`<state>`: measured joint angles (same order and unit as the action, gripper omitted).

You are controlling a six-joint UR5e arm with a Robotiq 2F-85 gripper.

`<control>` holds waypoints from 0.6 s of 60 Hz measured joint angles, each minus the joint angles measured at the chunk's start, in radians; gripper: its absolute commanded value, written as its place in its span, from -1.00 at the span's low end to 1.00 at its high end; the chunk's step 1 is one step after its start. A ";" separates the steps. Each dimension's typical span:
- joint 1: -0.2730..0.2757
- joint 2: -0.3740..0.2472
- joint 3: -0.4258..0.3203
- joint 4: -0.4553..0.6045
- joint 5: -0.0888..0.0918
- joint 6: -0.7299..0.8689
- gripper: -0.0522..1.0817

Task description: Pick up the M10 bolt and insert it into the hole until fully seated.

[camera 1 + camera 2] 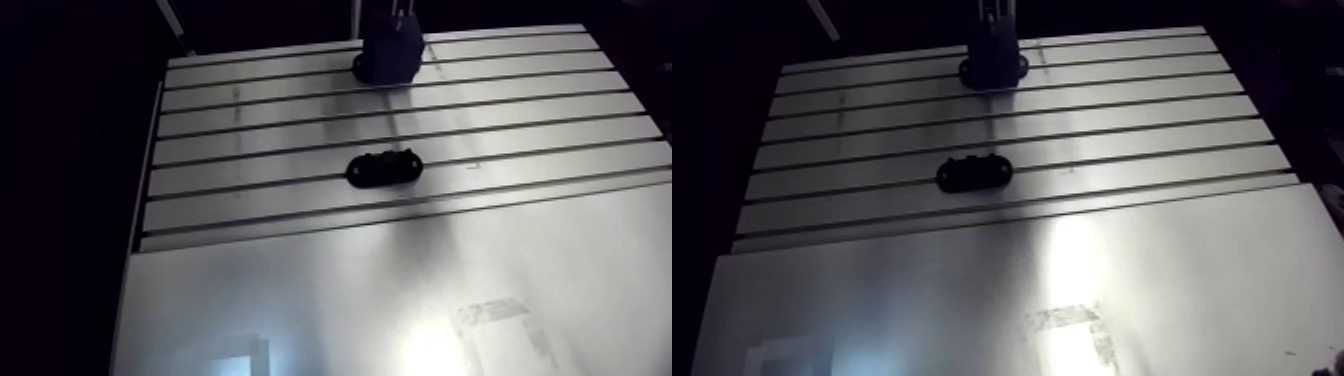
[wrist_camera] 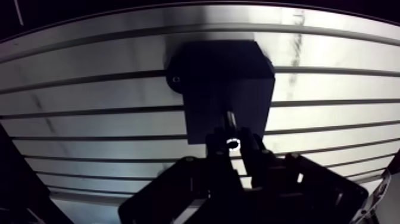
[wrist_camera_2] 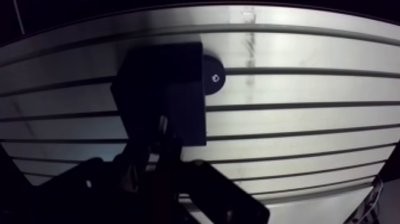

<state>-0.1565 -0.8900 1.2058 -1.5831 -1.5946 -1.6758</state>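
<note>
Slotted alu table [image 1: 250,120], lit w/ glare near its front edge. I've got the gripper [image 2: 233,144] over the black block [image 2: 220,77] at the table's far side. Jaws narrow, pinched on the M10 bolt [image 2: 230,122], shank toward the block; can't tell if it touches. Black oval holder [image 1: 385,167] mid-table, well apart.
</note>
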 measured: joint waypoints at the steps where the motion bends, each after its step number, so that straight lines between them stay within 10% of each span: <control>1: 0.000 0.000 0.000 0.000 0.000 0.000 -0.70; 36: -0.001 -0.024 0.017 -0.040 0.004 -0.002 -0.90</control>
<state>-0.1577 -0.9141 1.2225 -1.6235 -1.5906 -1.6780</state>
